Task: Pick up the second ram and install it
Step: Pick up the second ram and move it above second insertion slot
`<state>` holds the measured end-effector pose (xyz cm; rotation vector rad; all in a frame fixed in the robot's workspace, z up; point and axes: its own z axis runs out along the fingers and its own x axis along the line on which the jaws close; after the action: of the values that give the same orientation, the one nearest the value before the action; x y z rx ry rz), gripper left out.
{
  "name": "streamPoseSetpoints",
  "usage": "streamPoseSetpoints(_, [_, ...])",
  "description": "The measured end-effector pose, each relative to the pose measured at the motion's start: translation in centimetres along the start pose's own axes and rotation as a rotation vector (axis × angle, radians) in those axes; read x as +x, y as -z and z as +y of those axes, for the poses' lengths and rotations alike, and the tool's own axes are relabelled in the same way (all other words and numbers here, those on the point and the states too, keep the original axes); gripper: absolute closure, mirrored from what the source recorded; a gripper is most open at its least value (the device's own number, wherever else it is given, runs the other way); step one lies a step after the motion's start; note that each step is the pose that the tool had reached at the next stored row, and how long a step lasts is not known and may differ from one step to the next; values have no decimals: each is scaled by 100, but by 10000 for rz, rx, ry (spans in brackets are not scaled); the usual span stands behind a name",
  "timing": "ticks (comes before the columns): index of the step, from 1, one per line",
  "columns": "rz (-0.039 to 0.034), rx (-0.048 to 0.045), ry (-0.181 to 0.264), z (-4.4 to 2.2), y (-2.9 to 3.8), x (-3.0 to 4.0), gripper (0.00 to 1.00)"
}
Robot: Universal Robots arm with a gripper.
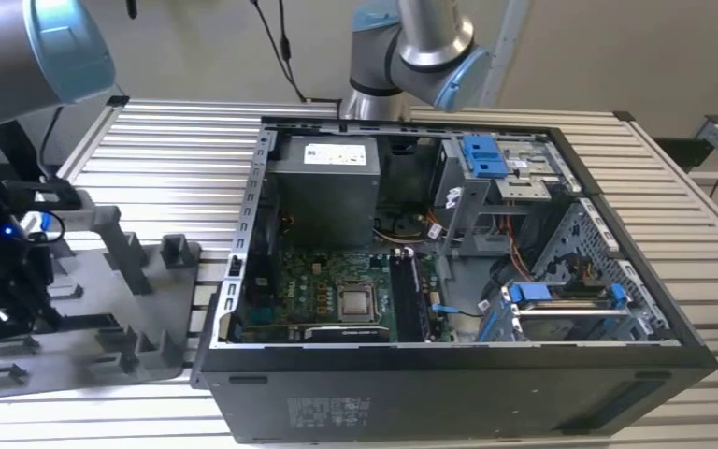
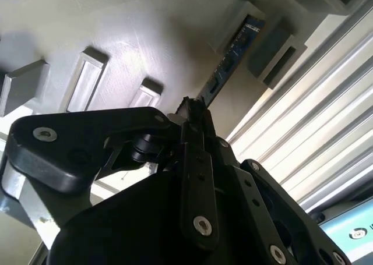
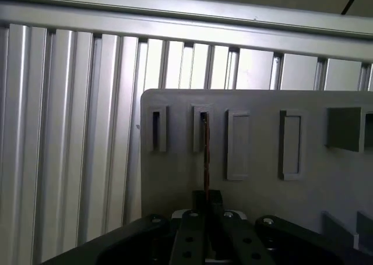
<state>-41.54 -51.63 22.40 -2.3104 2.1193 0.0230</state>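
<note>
The second ram (image 3: 206, 154) is a thin dark stick seen edge-on in the first wrist view. It runs from just above a slot in the grey holder tray (image 3: 169, 177) back to my gripper (image 3: 207, 200). In the second wrist view the ram (image 2: 230, 61) shows its dark blue-green face, its far end just above a tray (image 2: 145, 38) slot. My gripper (image 2: 192, 110) is shut on its near end. In the exterior view my gripper (image 1: 12, 299) hangs low over the tray (image 1: 147, 309) at that view's left.
An open computer case (image 1: 247, 234) lies beside the tray, with a motherboard (image 1: 322, 290), memory slots (image 1: 409, 299), a power supply (image 1: 324, 187) and blue drive brackets (image 1: 484, 154). Everything rests on a ribbed aluminium table (image 1: 172, 140). Upright tray posts (image 1: 122, 243) stand near my gripper.
</note>
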Motion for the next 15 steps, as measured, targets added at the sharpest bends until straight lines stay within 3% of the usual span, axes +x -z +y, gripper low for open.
streamPoseSetpoints(7, [0,0,0,1,108,-2,85])
streamPoseSetpoints(15, [-1,0,0,1,173,-3,85])
